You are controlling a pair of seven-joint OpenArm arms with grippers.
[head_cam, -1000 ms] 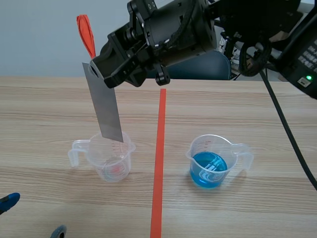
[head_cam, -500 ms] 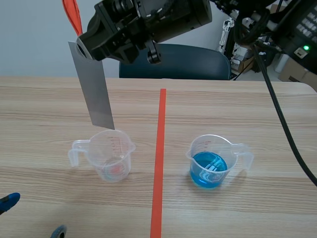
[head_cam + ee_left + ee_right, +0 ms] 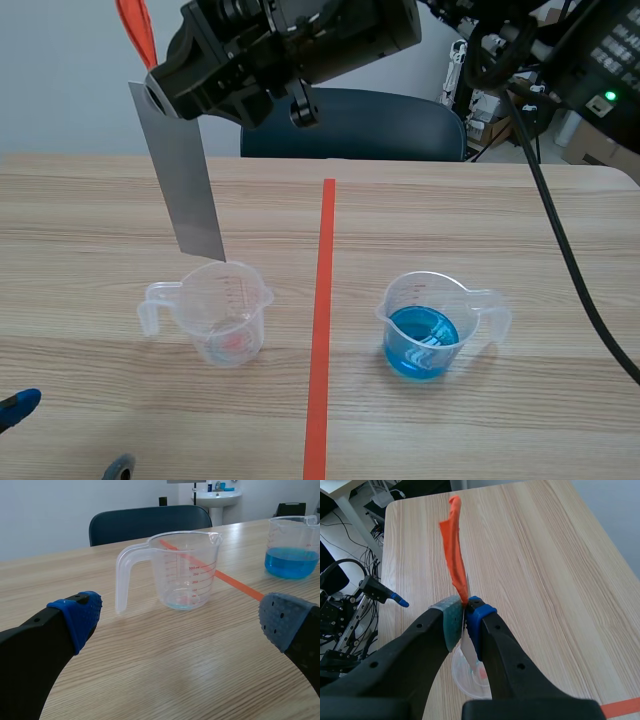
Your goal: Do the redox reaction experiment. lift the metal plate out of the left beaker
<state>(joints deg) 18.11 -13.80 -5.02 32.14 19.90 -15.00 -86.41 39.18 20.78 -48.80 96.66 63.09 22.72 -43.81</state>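
Governing relation: the metal plate (image 3: 186, 180) hangs from the right gripper (image 3: 165, 95) with its long axis close to vertical, the upper end leaning a little left; the jaws hold that upper end, so the whole plate lies below them, and any further travel should follow that axis upward.

Right gripper (image 3: 465, 620): clamped on the plate's top edge, pads pressed flat on either face; an orange tag (image 3: 455, 555) stands up out of the grip; the plate itself shows only edge-on beneath the fingers in the wrist view. This arm enters from the right and reaches past the red tape line to the left half of the table (image 3: 90, 200).

Plate position: directly over the left beaker (image 3: 222, 318); its lower edge sits about level with the beaker's far rim. Judged clear of the vessel or very nearly so; the scene view alone does not settle whether the corner is above the rim.

Left gripper (image 3: 180, 622): jaws wide apart, holding nothing, low at the near left, facing the left beaker (image 3: 182, 570) but apart from it; no nearer to the beaker than before, not involved in the lift.

Right beaker (image 3: 425, 325): blue liquid, well apart, right of the line.
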